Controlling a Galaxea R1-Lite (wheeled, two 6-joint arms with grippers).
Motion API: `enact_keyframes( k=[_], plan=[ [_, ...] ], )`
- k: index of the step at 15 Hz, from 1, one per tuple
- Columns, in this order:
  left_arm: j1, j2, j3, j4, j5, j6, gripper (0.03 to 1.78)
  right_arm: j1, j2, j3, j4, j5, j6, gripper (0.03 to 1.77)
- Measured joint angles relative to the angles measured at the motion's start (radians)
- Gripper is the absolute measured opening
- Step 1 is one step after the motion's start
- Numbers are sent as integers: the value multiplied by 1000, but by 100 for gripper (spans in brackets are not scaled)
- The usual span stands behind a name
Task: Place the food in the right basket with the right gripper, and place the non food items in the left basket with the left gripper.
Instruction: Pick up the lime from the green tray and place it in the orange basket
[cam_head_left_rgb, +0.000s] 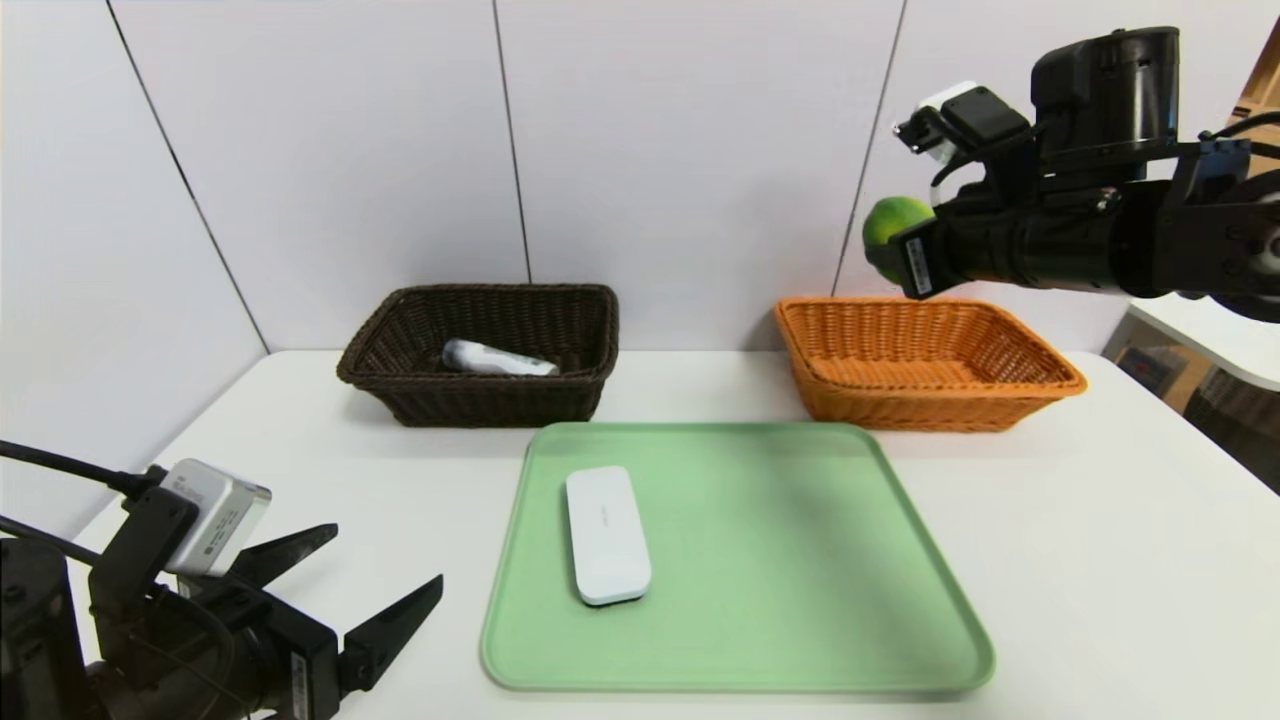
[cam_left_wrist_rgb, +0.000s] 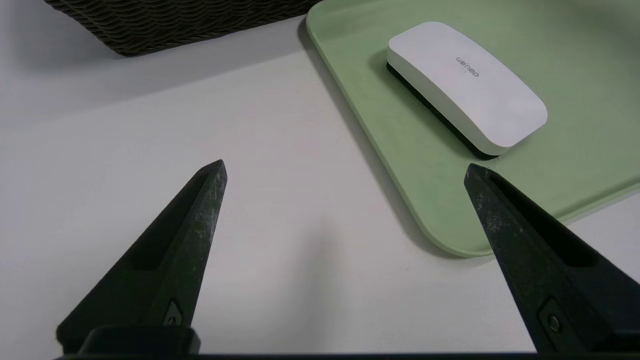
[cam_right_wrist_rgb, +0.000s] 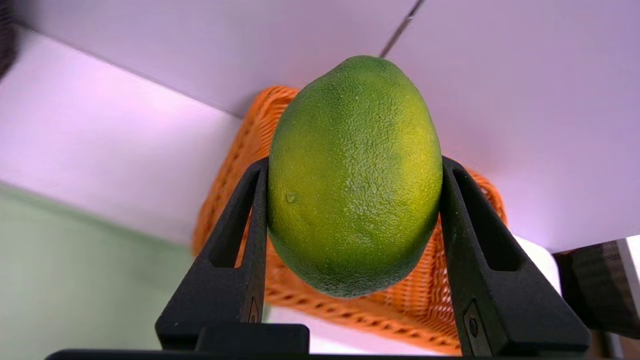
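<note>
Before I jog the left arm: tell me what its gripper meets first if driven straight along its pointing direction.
Probably the bare table: the open left gripper points down at it, between the green tray and brown basket. Depth is uncertain.

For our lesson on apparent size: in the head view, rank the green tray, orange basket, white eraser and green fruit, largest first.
1. Flat green plastic tray
2. Orange wicker basket
3. White oblong eraser
4. Round green fruit, partly hidden by the right pincer, so its rank is less sure.

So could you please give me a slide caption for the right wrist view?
Right hand grips a green textured citrus fruit above the orange wicker basket.
</note>
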Motion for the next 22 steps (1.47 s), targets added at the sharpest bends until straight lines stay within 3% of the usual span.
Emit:
enact_keyframes(
  k=[6, 12, 15, 22],
  plan=[
    [0, 0, 0, -1, 0, 4, 169, -123, 141, -149, 52, 14, 0, 97],
    [-6, 0, 6, 1, 0, 4, 169, -166, 259, -397, 397, 41, 140, 96],
    [-9, 1, 9, 1, 0, 4, 169, -169, 301, -475, 500, 41, 180, 96],
    [-14, 1, 10, 2, 0, 6, 169, -171, 371, -512, 520, 29, 194, 96]
  ],
)
